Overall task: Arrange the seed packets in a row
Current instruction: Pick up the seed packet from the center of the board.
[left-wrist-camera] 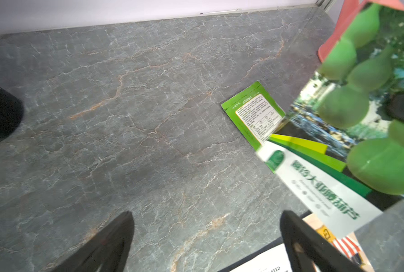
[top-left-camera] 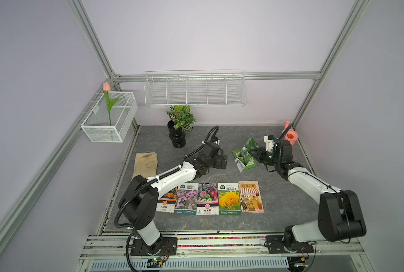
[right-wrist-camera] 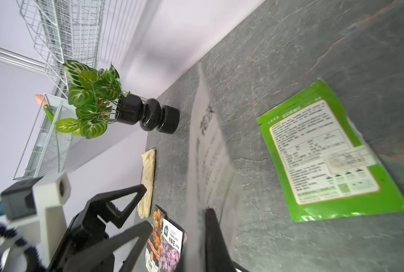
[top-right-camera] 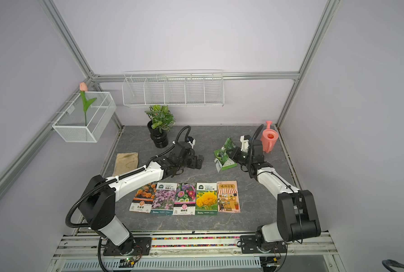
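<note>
1. While the right gripper is clamped on the gourd packet, holding it tilted and clear of the tabletop toward the far right corner, the left gripper faces it from nearby, its jaws spread wide with nothing between them.
2. Just below the held packet a green packet lies flat on the tabletop with its printed back up. Its front cannot be seen, so whether it belongs in the row is hard to judge.
3. Along the near edge five packets lie face up, side by side and touching: the orange-flower packet, the pink-flower packet, the mixed-flower packet, the yellow-flower packet and the shop-drawing packet.
4. The row looks mostly laid. The gourd packet is not yet in it and would probably go beside the shop-drawing packet, at the end toward the right edge.
5. The left arm covers part of the orange-flower packet in a top view. The right wrist view sees the held packet nearly edge-on and blurred, with only one finger showing beside it. The left wrist view cuts the gourd packet off at the frame.
</note>
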{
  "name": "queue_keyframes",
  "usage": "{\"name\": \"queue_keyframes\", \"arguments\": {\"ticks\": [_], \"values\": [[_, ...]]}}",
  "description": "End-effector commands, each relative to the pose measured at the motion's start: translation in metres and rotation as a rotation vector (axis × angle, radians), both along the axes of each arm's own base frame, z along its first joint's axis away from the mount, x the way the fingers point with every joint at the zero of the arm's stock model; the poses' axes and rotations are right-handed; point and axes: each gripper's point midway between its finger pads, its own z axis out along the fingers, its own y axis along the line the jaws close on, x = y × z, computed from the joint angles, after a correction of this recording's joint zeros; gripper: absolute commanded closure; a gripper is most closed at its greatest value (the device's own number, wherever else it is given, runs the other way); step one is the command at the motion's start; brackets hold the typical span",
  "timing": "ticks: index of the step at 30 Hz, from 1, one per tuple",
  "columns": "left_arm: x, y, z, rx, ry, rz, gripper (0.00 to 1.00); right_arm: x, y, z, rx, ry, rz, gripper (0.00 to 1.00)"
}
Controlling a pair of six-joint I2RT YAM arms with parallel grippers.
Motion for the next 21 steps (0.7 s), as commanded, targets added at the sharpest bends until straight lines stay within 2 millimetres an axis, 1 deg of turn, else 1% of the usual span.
{"name": "queue_keyframes", "arguments": {"ticks": [1, 3, 5, 6, 7, 11, 14, 15, 17, 21], "values": [[-0.013, -0.027, 0.013, -0.172, 0.069, -0.207, 0.03, -0.036, 0.018, 0.019, 0.048, -0.087, 0.199, 0.93], [-0.017, -0.036, 0.023, -0.28, 0.126, -0.331, 0.08, -0.051, 0.022, 0.022, 0.065, -0.111, 0.246, 0.93], [-0.032, -0.046, 0.038, -0.404, 0.178, -0.494, 0.1, -0.063, 0.024, 0.021, 0.076, -0.122, 0.269, 0.93], [-0.039, -0.05, 0.048, -0.462, 0.184, -0.568, 0.11, -0.068, 0.024, 0.021, 0.072, -0.135, 0.281, 0.93], [-0.047, -0.054, 0.053, -0.491, 0.194, -0.632, 0.11, -0.074, 0.025, 0.022, 0.072, -0.15, 0.302, 0.93], [-0.065, -0.053, 0.054, -0.485, 0.213, -0.751, 0.11, -0.087, 0.027, 0.024, 0.081, -0.177, 0.335, 0.93], [-0.082, -0.053, 0.061, -0.53, 0.229, -0.865, 0.11, -0.091, 0.029, 0.026, 0.098, -0.182, 0.349, 0.93], [-0.085, -0.053, 0.064, -0.54, 0.228, -0.886, 0.12, -0.091, 0.03, 0.026, 0.103, -0.184, 0.352, 0.93], [-0.086, -0.053, 0.061, -0.533, 0.229, -0.896, 0.12, -0.092, 0.032, 0.029, 0.124, -0.189, 0.364, 0.93], [-0.078, -0.058, 0.05, -0.514, 0.262, -0.882, 0.13, -0.093, 0.035, 0.034, 0.15, -0.203, 0.38, 0.93]]}}
